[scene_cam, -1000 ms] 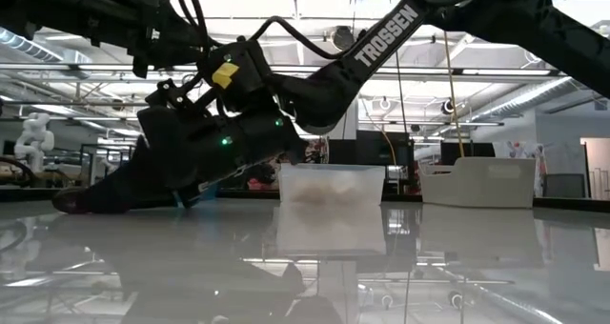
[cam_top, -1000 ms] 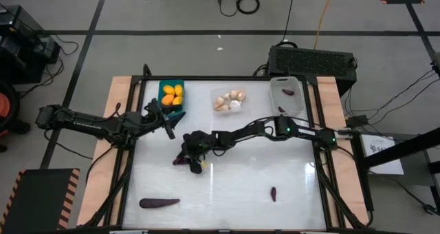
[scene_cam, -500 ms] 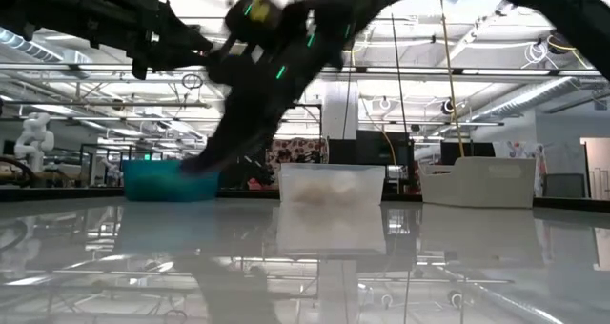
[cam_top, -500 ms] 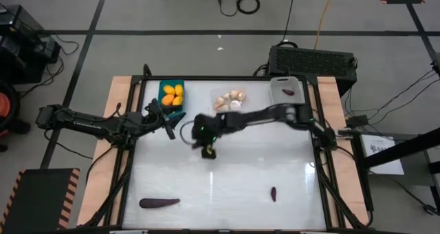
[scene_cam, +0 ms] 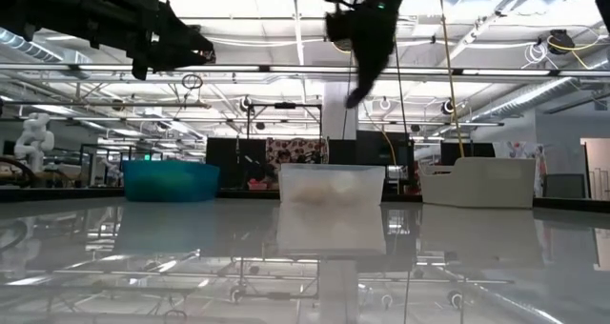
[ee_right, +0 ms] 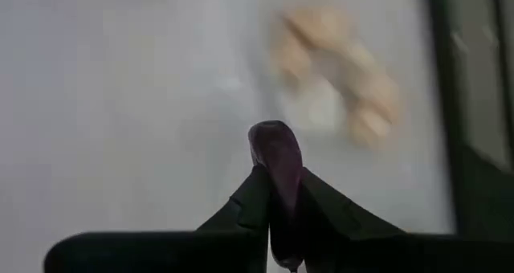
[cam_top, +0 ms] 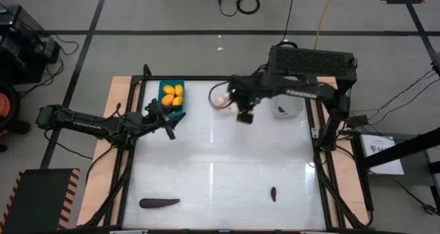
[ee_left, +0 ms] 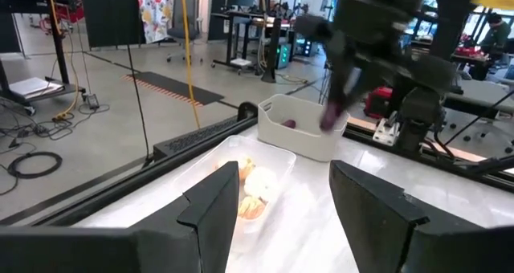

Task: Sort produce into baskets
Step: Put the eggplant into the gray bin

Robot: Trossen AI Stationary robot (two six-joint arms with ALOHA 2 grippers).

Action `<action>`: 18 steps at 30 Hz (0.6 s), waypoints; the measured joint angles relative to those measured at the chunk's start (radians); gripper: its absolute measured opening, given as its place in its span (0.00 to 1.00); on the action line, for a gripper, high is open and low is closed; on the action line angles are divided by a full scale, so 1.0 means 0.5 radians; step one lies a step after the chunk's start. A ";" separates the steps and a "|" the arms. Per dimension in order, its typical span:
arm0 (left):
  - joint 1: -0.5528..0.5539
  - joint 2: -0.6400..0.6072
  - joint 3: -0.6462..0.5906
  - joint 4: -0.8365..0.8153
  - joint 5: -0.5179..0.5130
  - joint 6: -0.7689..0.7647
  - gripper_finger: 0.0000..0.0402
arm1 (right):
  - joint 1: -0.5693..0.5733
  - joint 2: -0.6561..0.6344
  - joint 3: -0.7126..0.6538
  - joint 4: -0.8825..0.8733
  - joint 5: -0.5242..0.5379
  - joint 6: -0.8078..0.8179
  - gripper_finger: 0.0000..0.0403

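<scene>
My right gripper (cam_top: 245, 115) is shut on a small dark purple eggplant piece (ee_right: 276, 148), high above the table beside the clear tray of cream bulbs (cam_top: 221, 100). It shows at the top of the low view (scene_cam: 360, 48). My left gripper (cam_top: 170, 126) is open and empty just near of the teal bin (cam_top: 172, 94), which holds yellow-orange ovals. The white-grey bin (ee_left: 301, 128) stands at the far right with a purple piece (ee_left: 289, 124) in it. A long eggplant (cam_top: 159, 202) and a small one (cam_top: 273, 193) lie on the table near its near edge. My right gripper pinches the eggplant piece between its two fingers (ee_right: 250, 194). The piece's rounded end (ee_right: 275, 136) sticks out past the fingertips. In the low view the piece (scene_cam: 355, 93) hangs slanting down below the gripper, lifted well clear of the table.
A black box (cam_top: 313, 60) stands behind the table's far right corner. The wide white tabletop (cam_top: 220, 165) lies between the bins and the two loose eggplants. The right arm (cam_top: 295, 93) reaches over the white-grey bin.
My right gripper has risen from the table's middle with the purple piece, lifting it clear, and has swung toward the far right, past the clear tray toward the white-grey bin.
</scene>
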 joint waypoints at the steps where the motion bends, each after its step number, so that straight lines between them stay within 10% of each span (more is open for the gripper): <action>1: 0.000 0.000 0.000 0.000 0.000 0.000 0.51 | -0.041 -0.031 -0.001 -0.091 0.062 0.037 0.10; 18: 0.000 0.000 0.000 -0.106 0.026 -0.048 0.51 | -0.902 -0.392 -0.782 -0.237 0.545 0.317 0.10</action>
